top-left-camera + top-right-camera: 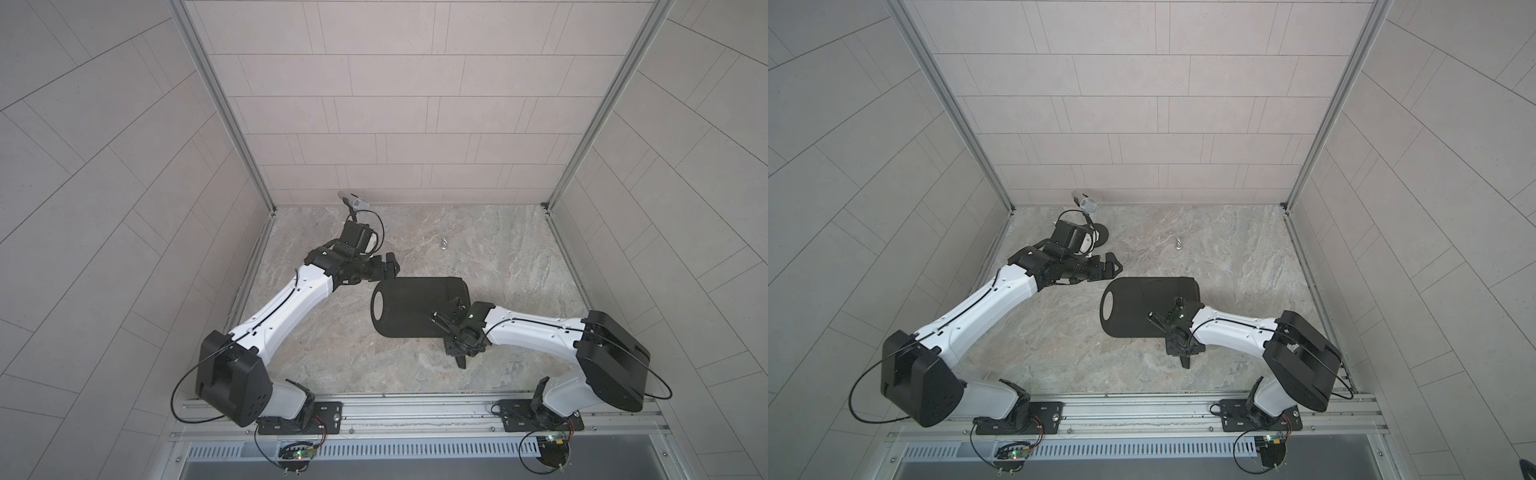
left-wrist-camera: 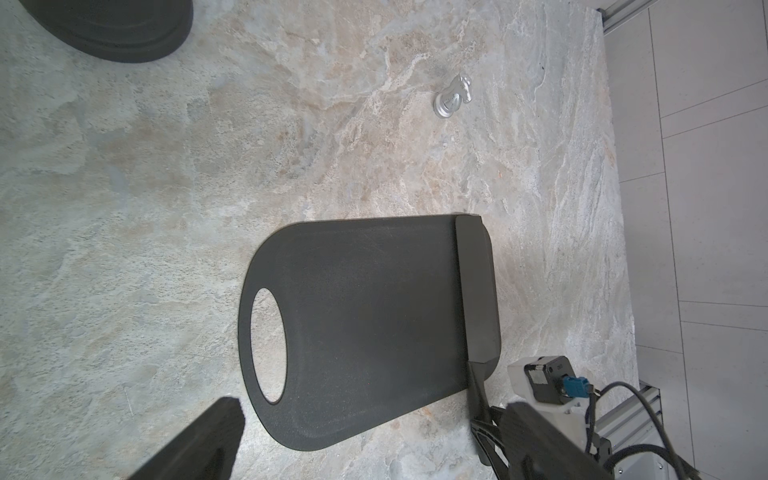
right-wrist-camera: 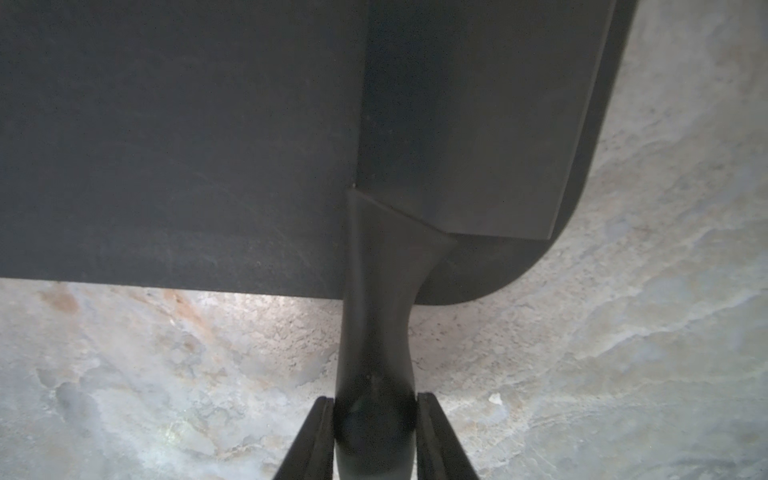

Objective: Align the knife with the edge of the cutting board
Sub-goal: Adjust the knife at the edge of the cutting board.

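The knife (image 3: 457,124) looks stiff, light, slick; grip its narrow handle. The right gripper (image 3: 376,399) fingers pinch it there; the left gripper (image 1: 388,267) fingers gape empty.

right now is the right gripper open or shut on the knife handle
Shut on the knife: in the right wrist view the fingers of the right gripper press both sides of its handle, no gap visible.
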Action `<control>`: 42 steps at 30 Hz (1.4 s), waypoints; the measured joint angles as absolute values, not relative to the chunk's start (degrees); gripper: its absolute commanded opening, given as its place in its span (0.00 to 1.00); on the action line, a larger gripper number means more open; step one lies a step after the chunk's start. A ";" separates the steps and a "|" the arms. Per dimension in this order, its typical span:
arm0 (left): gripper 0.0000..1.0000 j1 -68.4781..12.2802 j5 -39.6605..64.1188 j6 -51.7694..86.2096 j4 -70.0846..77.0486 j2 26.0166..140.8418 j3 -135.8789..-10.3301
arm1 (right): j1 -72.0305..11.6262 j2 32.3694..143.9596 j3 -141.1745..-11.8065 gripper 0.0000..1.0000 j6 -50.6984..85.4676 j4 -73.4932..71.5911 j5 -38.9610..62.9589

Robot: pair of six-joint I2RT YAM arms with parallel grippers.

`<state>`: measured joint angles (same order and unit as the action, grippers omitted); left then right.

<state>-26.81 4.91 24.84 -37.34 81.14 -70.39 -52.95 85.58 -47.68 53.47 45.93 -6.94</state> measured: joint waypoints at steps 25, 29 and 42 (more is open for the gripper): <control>1.00 -26.81 4.93 24.82 -37.32 81.14 -70.39 | -52.86 84.07 -47.55 0.23 55.68 46.52 -8.05; 1.00 -26.81 4.93 24.82 -37.34 81.14 -70.39 | -52.86 84.05 -47.55 0.28 56.05 46.52 -8.08; 1.00 -26.81 4.99 24.82 -37.32 81.14 -70.39 | -52.90 82.32 -46.11 0.43 56.45 46.87 -7.94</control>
<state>-26.81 4.99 24.82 -37.32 81.14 -70.39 -52.90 82.32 -46.11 56.45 46.87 -7.94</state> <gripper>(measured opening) 0.999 0.424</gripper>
